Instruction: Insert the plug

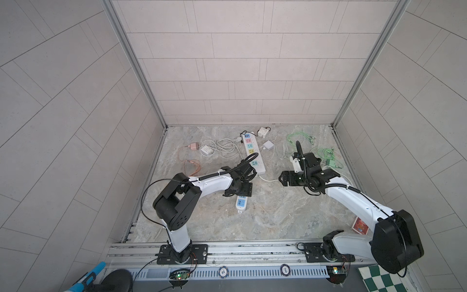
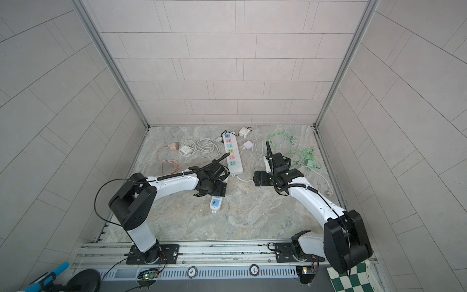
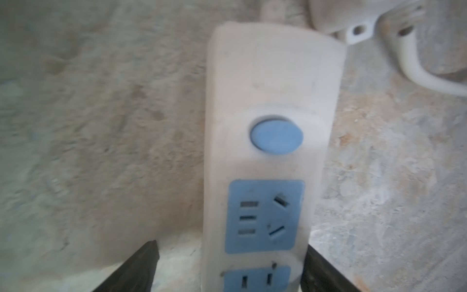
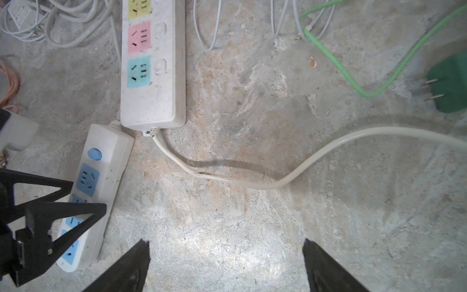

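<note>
White power strip [image 3: 273, 75] with blue sockets [image 3: 262, 217], green plug [image 4: 452, 86], grey-tan marbled tabletop [image 4: 252, 227].

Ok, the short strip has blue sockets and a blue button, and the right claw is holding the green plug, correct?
Not quite. The right claw is open and holds nothing; the green plug lies on the tabletop, apart from it, as the right wrist view shows. The rest stands.

left end effector [image 2: 211, 193] over short blue-socket power strip [image 2: 215, 204]
</note>
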`<act>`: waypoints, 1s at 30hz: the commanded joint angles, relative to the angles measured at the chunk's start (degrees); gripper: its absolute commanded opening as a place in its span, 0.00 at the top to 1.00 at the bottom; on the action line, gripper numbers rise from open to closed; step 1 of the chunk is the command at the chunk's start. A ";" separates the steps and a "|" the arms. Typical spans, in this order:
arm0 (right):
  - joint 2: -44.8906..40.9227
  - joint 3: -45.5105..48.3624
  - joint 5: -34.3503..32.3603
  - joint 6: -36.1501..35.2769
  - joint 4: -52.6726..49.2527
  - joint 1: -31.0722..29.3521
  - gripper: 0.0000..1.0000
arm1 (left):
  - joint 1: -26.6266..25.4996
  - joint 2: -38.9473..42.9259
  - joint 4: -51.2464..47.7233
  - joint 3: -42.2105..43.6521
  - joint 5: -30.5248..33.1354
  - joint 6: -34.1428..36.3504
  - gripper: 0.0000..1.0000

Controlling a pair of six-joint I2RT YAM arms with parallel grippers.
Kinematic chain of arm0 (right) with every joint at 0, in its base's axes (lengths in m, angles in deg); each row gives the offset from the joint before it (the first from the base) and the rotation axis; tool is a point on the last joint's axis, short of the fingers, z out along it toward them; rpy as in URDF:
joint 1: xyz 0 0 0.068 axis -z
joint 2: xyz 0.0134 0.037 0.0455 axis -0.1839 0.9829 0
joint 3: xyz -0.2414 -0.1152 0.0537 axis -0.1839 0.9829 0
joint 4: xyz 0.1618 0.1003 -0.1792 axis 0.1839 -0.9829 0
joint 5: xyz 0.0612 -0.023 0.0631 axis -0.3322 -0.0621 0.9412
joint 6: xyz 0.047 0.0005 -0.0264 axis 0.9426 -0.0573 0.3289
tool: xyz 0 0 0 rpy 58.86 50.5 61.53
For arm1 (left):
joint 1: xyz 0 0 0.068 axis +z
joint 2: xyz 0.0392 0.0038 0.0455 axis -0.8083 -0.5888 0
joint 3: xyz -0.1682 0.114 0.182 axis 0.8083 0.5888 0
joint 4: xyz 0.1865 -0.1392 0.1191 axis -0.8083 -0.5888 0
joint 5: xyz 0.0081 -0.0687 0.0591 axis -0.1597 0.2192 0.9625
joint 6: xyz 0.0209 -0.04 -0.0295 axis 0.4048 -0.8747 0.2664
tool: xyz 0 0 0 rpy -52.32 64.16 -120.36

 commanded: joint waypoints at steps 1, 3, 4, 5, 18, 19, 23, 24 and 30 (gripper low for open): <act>0.36 0.27 -0.52 0.40 -1.18 0.07 0.05 | 3.54 6.85 -6.76 0.31 6.90 -0.59 0.08; 0.30 0.31 -0.09 0.57 -0.85 -0.02 0.05 | 6.56 9.62 -9.04 0.02 10.90 -1.40 0.00; 0.30 0.27 0.11 0.66 -0.60 -0.02 0.05 | 8.10 10.71 -9.64 0.02 12.03 -1.37 0.00; 0.34 0.27 0.40 0.60 -0.31 -0.17 0.05 | 9.88 11.84 -9.81 0.02 12.62 -1.07 0.00; 4.27 -1.41 2.30 0.84 2.07 -1.84 0.05 | 26.96 2.51 -4.15 -12.10 13.02 2.44 0.04; 4.35 -1.33 2.43 0.84 2.22 -1.95 0.06 | 28.24 0.51 -3.73 -14.02 12.53 2.36 0.05; 4.28 -0.74 3.35 0.88 3.48 -2.13 0.06 | 32.67 -10.64 -6.46 -25.07 5.07 2.76 0.15; 4.32 -0.73 3.52 1.00 3.71 -2.21 0.07 | 33.04 -12.94 -7.22 -27.65 4.44 2.76 0.17; 4.80 -0.86 4.41 0.84 4.64 -2.57 0.09 | 33.76 -22.76 -7.52 -37.68 3.20 1.34 0.25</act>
